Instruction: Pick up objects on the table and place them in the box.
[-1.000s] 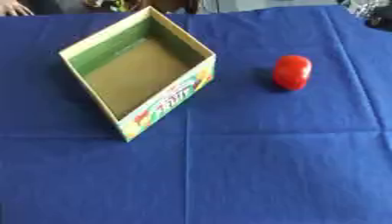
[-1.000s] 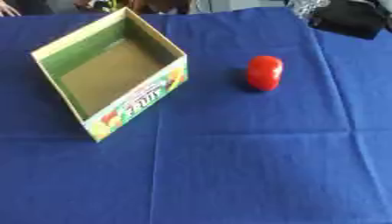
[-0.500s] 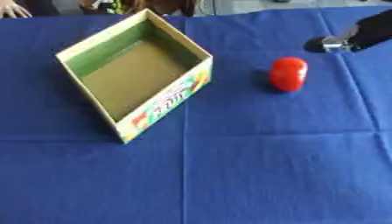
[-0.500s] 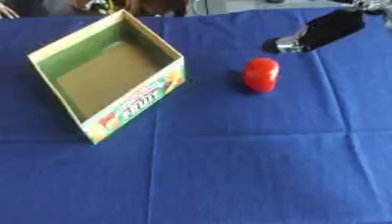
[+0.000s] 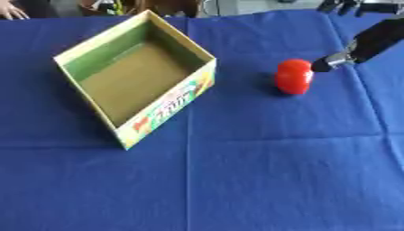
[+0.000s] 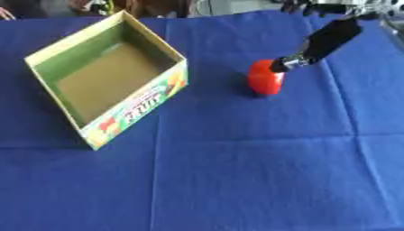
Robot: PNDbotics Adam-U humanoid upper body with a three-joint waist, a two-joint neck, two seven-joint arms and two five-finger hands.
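box (image 5: 134, 79): open, empty, on counter (image 5: 260, 171) left of centre, turned askew
red object (image 5: 294, 76): on blue cloth, right of box, well apart from it
right hand (image 6: 325, 38): reaches in from upper right, tip at red object's top; fingers' state cannot tell
left hand: not visible
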